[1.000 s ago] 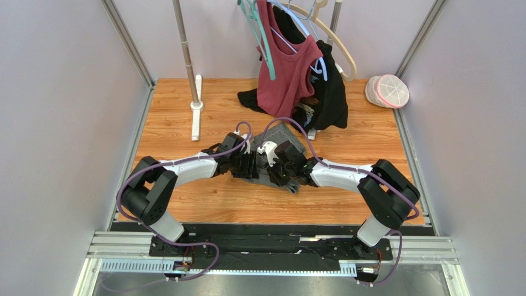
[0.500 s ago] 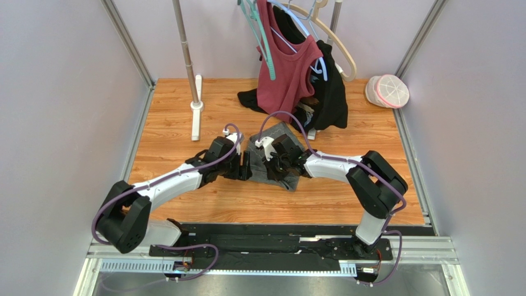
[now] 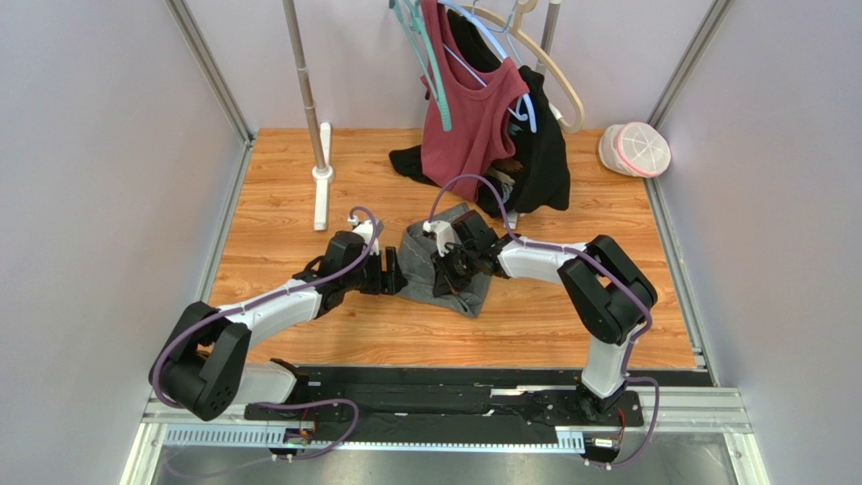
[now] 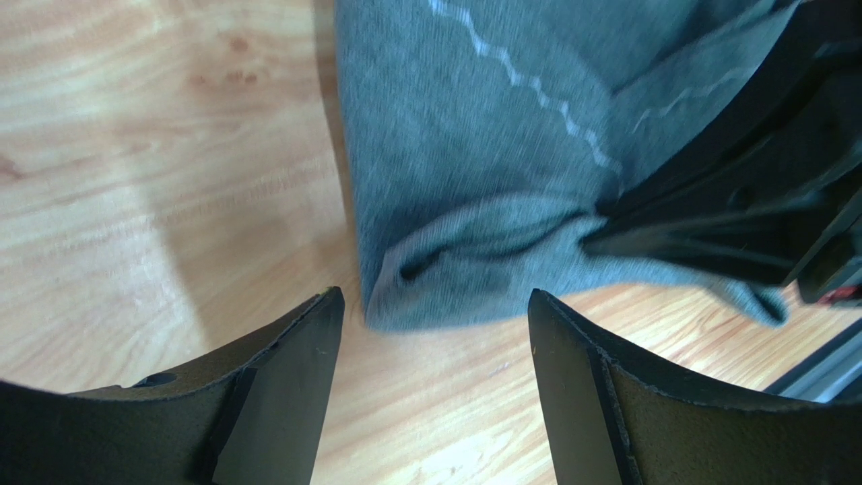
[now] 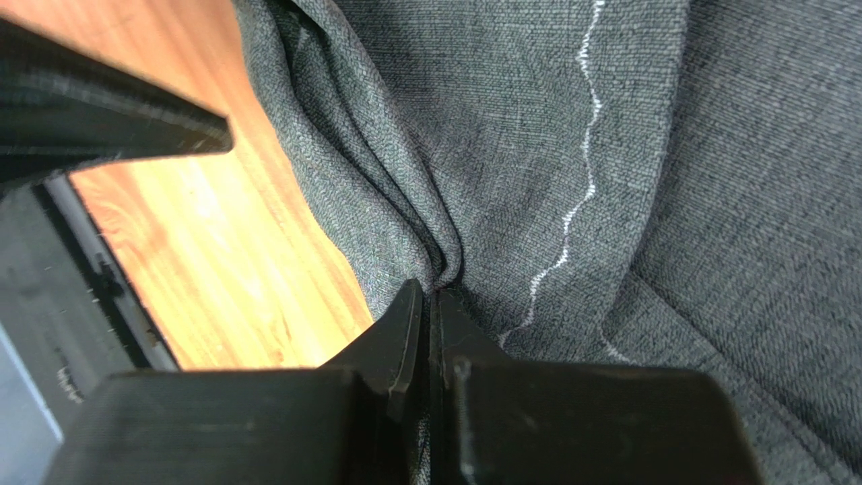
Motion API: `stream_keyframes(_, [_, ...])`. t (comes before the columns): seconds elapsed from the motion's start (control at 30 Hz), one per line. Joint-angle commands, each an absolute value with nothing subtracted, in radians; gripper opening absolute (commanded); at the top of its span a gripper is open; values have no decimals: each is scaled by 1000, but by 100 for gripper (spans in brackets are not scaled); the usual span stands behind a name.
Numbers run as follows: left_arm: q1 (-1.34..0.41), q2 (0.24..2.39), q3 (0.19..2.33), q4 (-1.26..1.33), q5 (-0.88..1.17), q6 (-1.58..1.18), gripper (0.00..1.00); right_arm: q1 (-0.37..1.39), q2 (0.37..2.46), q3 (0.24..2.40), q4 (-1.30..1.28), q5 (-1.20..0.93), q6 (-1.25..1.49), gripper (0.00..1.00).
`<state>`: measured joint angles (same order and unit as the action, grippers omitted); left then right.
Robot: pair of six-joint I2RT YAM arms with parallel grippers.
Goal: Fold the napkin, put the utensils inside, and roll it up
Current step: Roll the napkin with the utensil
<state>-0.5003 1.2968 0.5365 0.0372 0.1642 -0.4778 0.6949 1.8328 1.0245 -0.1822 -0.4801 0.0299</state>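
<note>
Warm wood-grain counter (image 3: pixel 304 212) fills the cell between pale walls, with a maroon top (image 3: pixel 470 121) hung at the back, well apart from our work. Near the middle lies the napkin (image 3: pixel 417 265), bunched and partly doubled over, its pale stitch line wandering across the upper layer. Our right hand (image 5: pixel 430 303) is closed tight on a pinch of that cloth, where several creases run together at its tips. Our left hand (image 4: pixel 435 300) is spread wide and holds nothing. It sits low, just beside the napkin's left edge, with a rolled corner just ahead of its gap. We cannot see the spoon from any view, so we cannot say whether it lies under the cloth.

We judge that we are at the fold, and an untidy one. To do it well, the right hand should carry its pinch low and slowly, so the loose layer drags flat rather than balloons. The left hand ought to come down on the near corner and pin it, since smooth wood will likely let the whole napkin slide with the pull. We should steer by the stitch line: when it runs parallel to the edge below, the layers are square. Only then should the pinch let go, and any ridge be pressed out before the spoon goes in.
</note>
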Motion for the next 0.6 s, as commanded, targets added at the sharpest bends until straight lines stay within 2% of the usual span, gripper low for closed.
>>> stream_keyframes(0.0, [-469,1324,508,210,222,-522,76,704,1913,993,-328,-518,25,0])
stream_keyframes(0.37, [-463,1431,500,275,253,-520,70,701,1927,1003,-333,-546,23,0])
stream_keyframes(0.47, [-463,1459,500,282,258,-517,63,699,1934,1009,-337,-557,23,0])
stream_keyframes(0.5, [-463,1471,500,279,259,-517,55,699,1937,1009,-337,-560,23,0])
stream_keyframes(0.57, [-463,1482,502,281,264,-515,48,699,1937,1011,-337,-560,23,0])
